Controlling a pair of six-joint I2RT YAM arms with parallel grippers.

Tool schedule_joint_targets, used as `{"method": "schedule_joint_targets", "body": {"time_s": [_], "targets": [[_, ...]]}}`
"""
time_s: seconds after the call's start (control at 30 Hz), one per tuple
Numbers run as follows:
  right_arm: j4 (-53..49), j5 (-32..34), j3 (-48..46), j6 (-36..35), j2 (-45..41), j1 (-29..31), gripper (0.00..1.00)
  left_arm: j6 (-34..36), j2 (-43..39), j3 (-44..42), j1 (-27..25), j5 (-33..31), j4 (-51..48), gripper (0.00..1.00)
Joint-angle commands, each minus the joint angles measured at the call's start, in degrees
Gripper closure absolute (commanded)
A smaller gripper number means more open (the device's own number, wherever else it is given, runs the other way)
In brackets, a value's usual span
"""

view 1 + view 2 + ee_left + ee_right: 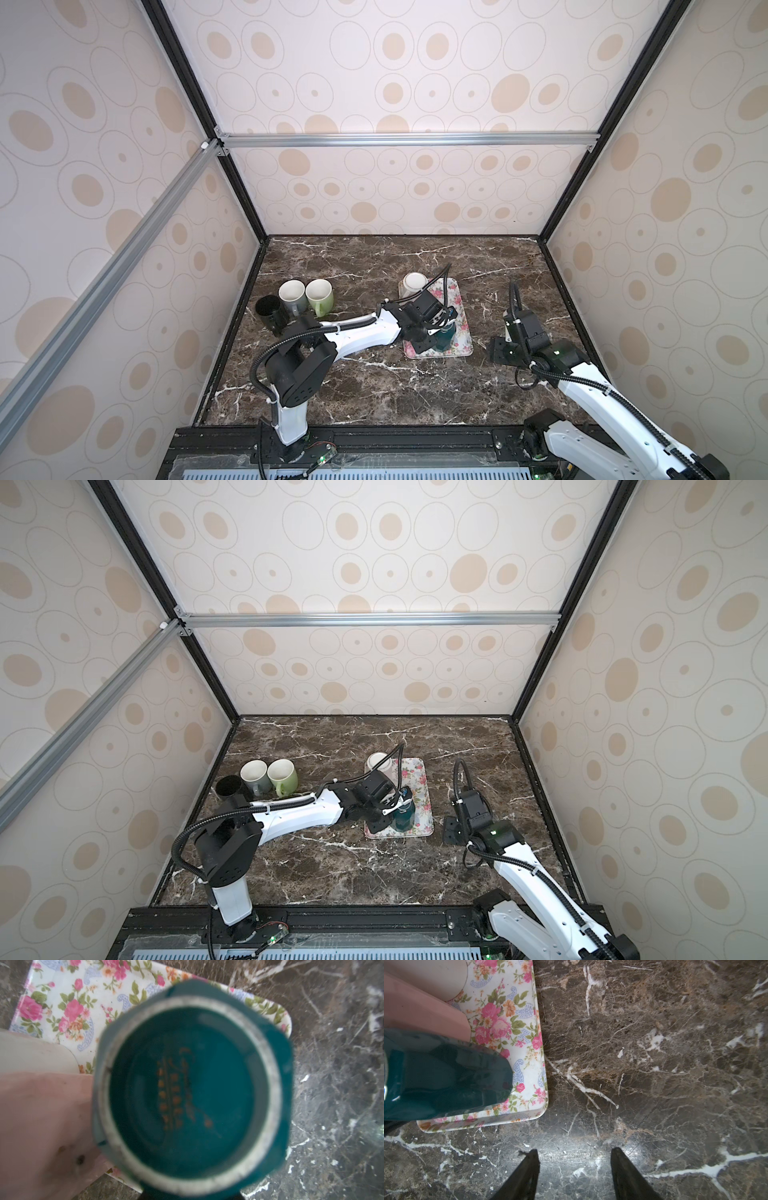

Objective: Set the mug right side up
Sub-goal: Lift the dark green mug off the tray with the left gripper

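A teal mug [448,338] is shown base-up on a floral tray [464,351], lower centre of both top views. The left pincer [442,322] is positioned over it; its grip cannot be told. The right pincer [575,1149] is held open above the tabletop [654,1064].

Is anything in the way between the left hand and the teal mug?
Nothing visible is. The left hand is right at the upside-down teal mug on the floral tray. The pink mug stands farther back on that tray, not between them.
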Motion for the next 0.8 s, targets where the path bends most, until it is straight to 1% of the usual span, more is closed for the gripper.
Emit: {"method": "schedule_joint_targets", "body": {"time_s": [0.0,0.13,0.23,0.4,0.43,0.53,0.67,0.77], "targets": [[-0.1,1.3,-0.5,-0.5,-0.3,-0.2,0.42,1.6,0.8,3.4,-0.7,-1.6,-3.1,0.74],[0.4,0.9,-0.5,-0.7,-0.4,-0.2,0.42,0.8,0.9,4.4,-1.0,-2.2,-2.9,0.79],[0.6,0.6,-0.6,-0.7,-0.1,-0.2,0.42,-0.1,1.0,4.8,-1.2,-2.5,-2.5,0.87],[1.0,0.3,-0.9,-0.6,-0.1,-0.2,0.42,-1.8,1.7,4.7,-1.5,-4.1,-2.3,0.96],[1.1,0.2,-1.1,-0.4,-0.2,-0.2,0.42,-2.1,1.8,4.4,-1.5,-4.4,-2.1,1.0],[1.2,0.0,-1.5,0.0,-0.6,-0.2,0.42,-3.8,1.5,3.5,-1.5,-6.0,-1.2,1.0],[1.1,-0.2,-1.9,0.2,-1.4,-0.2,0.42,-6.6,0.7,2.5,-1.5,-5.2,0.7,1.0],[1.1,-0.6,-2.2,0.4,-1.8,-0.2,0.42,-9.6,0.2,1.6,-1.6,-5.8,2.3,1.0]]}}
